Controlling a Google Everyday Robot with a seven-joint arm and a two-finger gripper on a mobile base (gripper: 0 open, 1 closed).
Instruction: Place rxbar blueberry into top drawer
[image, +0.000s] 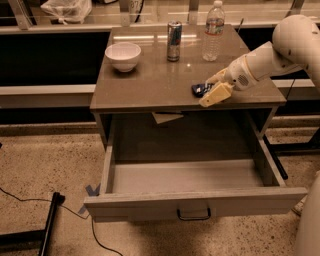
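The rxbar blueberry (198, 89) is a small dark-blue wrapper lying on the tabletop near its front right edge. My gripper (210, 88) is right at the bar's right end, low over the table, with the bar's left end sticking out from it. The white arm reaches in from the upper right. The top drawer (195, 202) is pulled wide open below the tabletop. Its inside is bare and its dark handle (193, 216) is at the front centre.
On the grey table (150, 85) stand a white bowl (123, 55) at the back left, a slim blue-silver can (173, 34) and a clear water bottle (213, 31) at the back. A paper scrap (167, 117) hangs under the tabletop. Cables and a black stand leg (47, 225) lie on the floor at the left.
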